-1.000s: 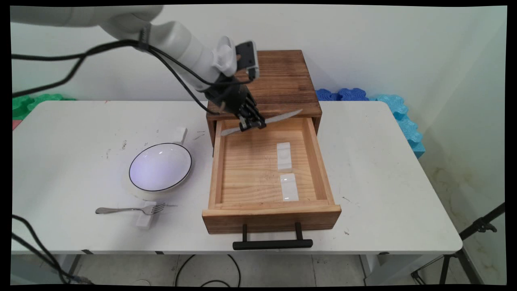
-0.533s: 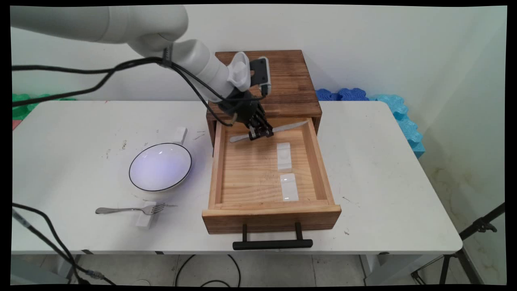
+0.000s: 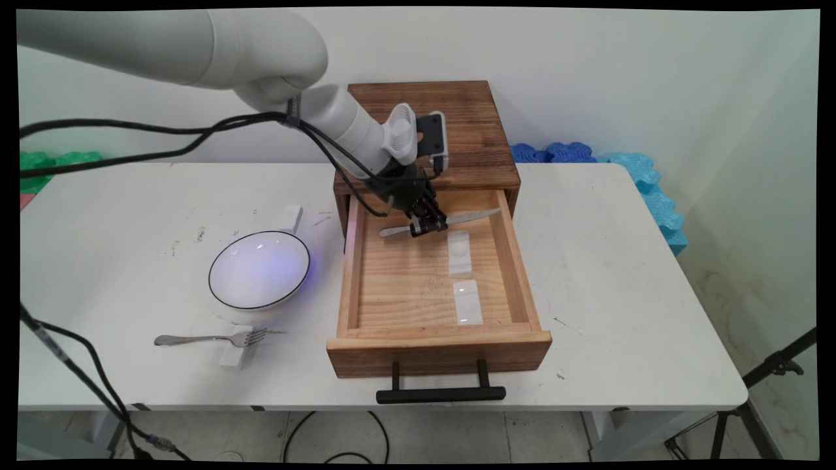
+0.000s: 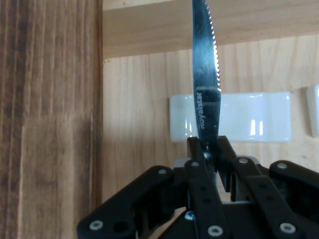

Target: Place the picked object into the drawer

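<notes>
End effector [image 3: 429,226] clamped on a serrated table knife [image 3: 441,221] near mid-length, held level over the open wooden drawer's [image 3: 439,334] back part, just above the rear white ceramic rest [image 3: 459,252]. Knife looks stiff, thin, slick; it may pivot in so narrow a grip.

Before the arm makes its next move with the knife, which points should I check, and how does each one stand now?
1. Grip: the black two-finger gripper is shut on the serrated steel table knife, near its middle: ok.
2. Knife attitude: it lies roughly level over the open wooden drawer: ok.
3. Drawer fully pulled out, its black bar handle toward the camera: ok.
4. Nearer white ceramic cutlery rest in the drawer lies just beside the gripper and bare: ok.
5. Second white rest closer to the handle is bare: ok.
6. Gap between knife and drawer floor: cannot tell.
</notes>
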Action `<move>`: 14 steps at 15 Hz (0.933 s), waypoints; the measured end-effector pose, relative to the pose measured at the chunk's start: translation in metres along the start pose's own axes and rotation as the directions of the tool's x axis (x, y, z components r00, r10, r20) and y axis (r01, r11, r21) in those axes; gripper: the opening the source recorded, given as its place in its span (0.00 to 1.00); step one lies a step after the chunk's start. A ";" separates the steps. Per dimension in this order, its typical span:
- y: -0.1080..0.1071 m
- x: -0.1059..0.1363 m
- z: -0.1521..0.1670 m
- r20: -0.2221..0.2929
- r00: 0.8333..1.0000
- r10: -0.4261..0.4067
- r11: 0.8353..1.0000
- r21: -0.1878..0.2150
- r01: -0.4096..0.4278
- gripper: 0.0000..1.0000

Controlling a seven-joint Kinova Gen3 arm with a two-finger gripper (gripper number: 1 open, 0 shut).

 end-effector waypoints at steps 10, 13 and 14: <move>-0.001 -0.007 0.025 0.017 1.000 0.019 1.000 -0.008 -0.018 0.00; 0.000 -0.010 0.030 0.022 1.000 0.022 1.000 -0.012 -0.022 0.00; 0.001 -0.011 0.032 0.024 0.999 0.022 1.000 -0.014 -0.022 0.00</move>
